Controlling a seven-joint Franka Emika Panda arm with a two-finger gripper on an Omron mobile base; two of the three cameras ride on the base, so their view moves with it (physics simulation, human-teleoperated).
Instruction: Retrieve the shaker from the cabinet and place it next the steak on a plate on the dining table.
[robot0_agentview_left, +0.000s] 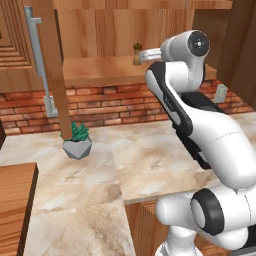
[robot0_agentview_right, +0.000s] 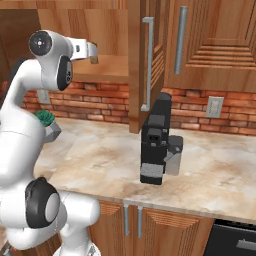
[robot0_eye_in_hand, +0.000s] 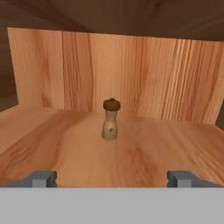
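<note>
shaker (robot0_eye_in_hand: 111, 119): standing upright on the cabinet (robot0_eye_in_hand: 131, 157) shelf, dead ahead of my hand, nothing touching it

gripper (robot0_eye_in_hand: 112, 178): jaws spread wide, holding nothing, lined up short of the shaker

done: door's open and I'm aimed in

left: basically everything, I reckon: grab, pull out, drive to the table, set it by the steak

small tan wooden shaker (robot0_eye_in_hand: 110, 125): my target, smooth matt wood, darker knob
warm brown cabinet shelf (robot0_eye_in_hand: 87, 153): grained wood, satin
long bar handle (robot0_agentview_right: 147, 64): brushed metal
</note>
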